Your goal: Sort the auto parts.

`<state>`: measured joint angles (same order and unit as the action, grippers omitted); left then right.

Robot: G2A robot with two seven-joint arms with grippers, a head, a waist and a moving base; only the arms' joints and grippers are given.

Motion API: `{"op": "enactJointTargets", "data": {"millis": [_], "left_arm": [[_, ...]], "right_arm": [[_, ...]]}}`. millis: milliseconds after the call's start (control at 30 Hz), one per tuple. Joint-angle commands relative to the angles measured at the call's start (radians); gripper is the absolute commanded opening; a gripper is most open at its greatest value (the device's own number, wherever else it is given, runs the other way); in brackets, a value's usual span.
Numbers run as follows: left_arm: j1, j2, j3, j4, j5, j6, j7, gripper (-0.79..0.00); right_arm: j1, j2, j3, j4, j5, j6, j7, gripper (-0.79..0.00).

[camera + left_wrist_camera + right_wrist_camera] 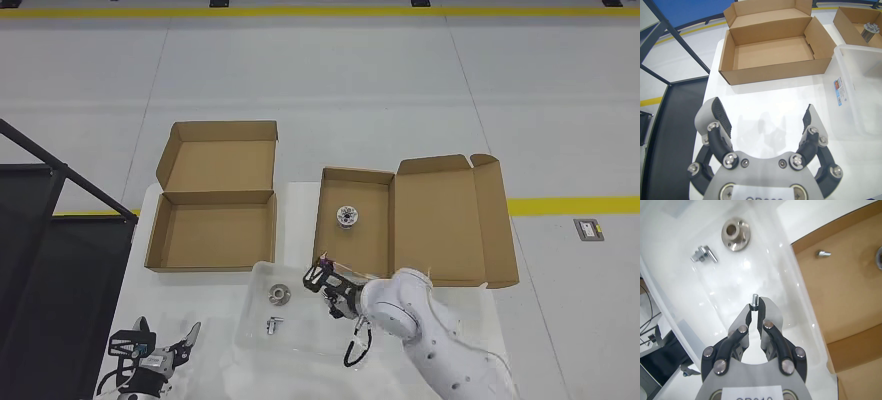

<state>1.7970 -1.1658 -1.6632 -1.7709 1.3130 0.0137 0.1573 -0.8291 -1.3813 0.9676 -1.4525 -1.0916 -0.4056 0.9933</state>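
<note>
One bolt (pixel 755 298), pinched shallowly at the tip of the clenched right gripper (pixel 755 308) above the clear tub (pixel 776 262) holding a flange (pixel 736 236) and a clip (pixel 703 255); left gripper (pixel 762 108) spread wide over the surface (pixel 772 94); judged risk: so slight a hold may let the bolt twist loose and drop back.

Sticker (pixel 840 92) on clear tub (pixel 859 47); print too small to read

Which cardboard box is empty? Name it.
The cardboard box nearer the left gripper: its floor is bare. The other box holds a toothed metal part and a loose bolt.
</note>
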Motion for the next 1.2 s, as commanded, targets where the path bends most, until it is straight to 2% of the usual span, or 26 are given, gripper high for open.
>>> {"op": "enactJointTargets", "data": {"millis": [0,300,533,700,933,1167], "left_arm": [[0.000,0.000,0.000,0.000,0.000,0.000,0.000,0.000],[0.000,0.000,0.000,0.000,0.000,0.000,0.000,0.000],[0.000,0.000,0.000,0.000,0.000,0.000,0.000,0.000],[0.000,0.000,0.000,0.000,0.000,0.000,0.000,0.000],[0.000,0.000,0.000,0.000,0.000,0.000,0.000,0.000],[0.000,0.000,0.000,0.000,0.000,0.000,0.000,0.000]], "right_arm": [[-0.031,0.013,0.065,-0.021,0.037,-0.057,-0.095,-0.785],[-0.123,0.049,0.277,-0.019,0.240,-0.307,-0.527,-0.785],[-0.045,0.060,0.345,0.137,0.409,-0.607,-0.754,-0.785],[-0.010,0.075,0.334,0.157,0.478,-0.607,-0.902,-0.785],[0.004,0.124,0.289,0.127,0.497,-0.607,-1.151,-0.785],[0.029,0.191,0.186,0.133,0.320,-0.607,-1.466,-0.785]]}}
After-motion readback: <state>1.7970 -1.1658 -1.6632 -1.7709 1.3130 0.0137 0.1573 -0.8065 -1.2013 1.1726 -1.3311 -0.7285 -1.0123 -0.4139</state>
